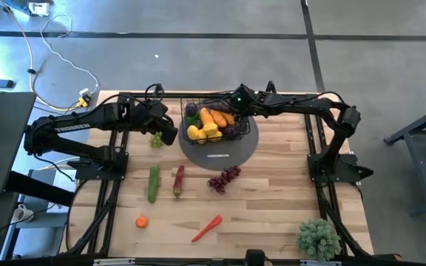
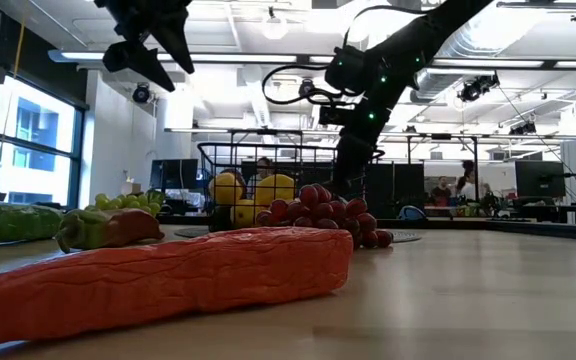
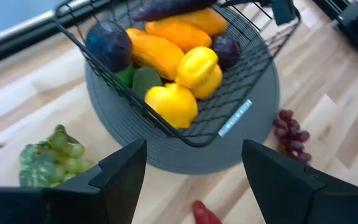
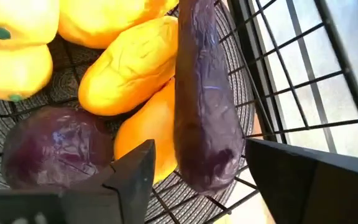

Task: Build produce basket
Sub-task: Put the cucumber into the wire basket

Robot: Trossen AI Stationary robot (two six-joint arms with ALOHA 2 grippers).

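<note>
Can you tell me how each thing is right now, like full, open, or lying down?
Black wire-mesh basket: upright on grey round mat, partly filled.
Long purple eggplant: inside basket, between right fingers.
Right gripper: open.
Left gripper: open, empty.
Green cucumber: lying on table.
Purple grapes: on table.

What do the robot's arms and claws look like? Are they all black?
Mostly, yes. The left arm and right arm are dark jointed tubes with black cables looping beside them. The left arm carries small white lettering. A green light glows near the right gripper. The left gripper has two flat, dark, wedge-shaped fingers.
</note>
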